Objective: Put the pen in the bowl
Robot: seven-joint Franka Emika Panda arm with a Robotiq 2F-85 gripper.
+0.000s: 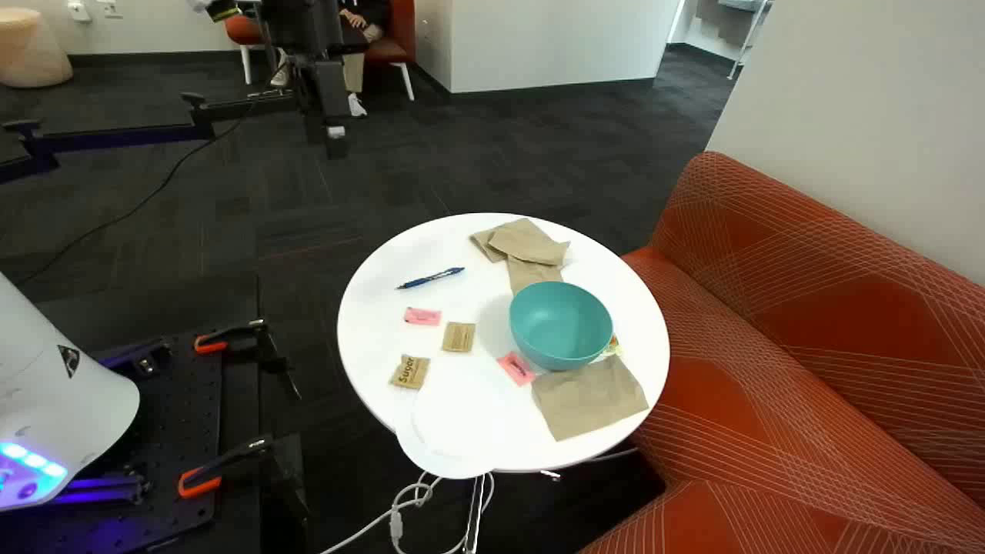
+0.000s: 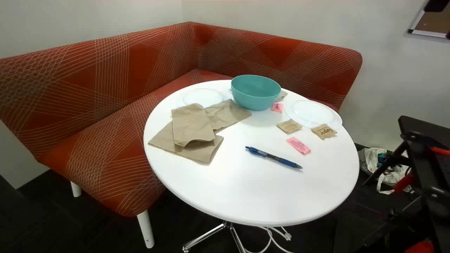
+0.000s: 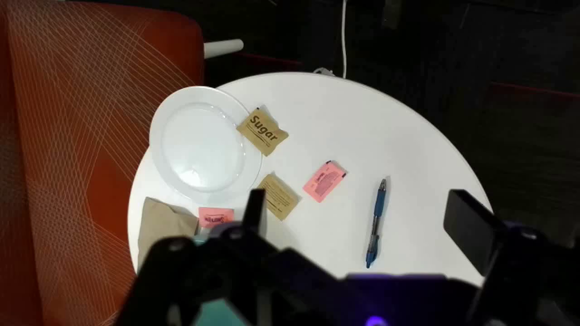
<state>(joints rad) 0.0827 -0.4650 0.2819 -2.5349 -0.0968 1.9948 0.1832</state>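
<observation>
The pen (image 1: 431, 278) is a slim dark blue stick lying flat on the round white table (image 1: 369, 323). It also shows in an exterior view (image 2: 274, 158) and in the wrist view (image 3: 375, 222). The teal bowl (image 1: 560, 325) stands upright on the table, and its visible inside holds nothing; it also shows in an exterior view (image 2: 256, 93). In the wrist view only bits of the bowl (image 3: 219, 313) show behind the gripper. My gripper (image 3: 356, 197) is open and empty above the table, with the pen between its fingers in view but well below. An exterior view shows the gripper (image 1: 331, 142) high up.
Tan napkins (image 2: 193, 130) lie beside the bowl. Pink packets (image 1: 422, 316) and tan sugar packets (image 1: 459, 337) lie near the pen. A clear plate (image 3: 204, 145) overhangs the table edge; another clear plate (image 2: 202, 97) lies behind the napkins. A red bench (image 2: 105, 123) borders the table.
</observation>
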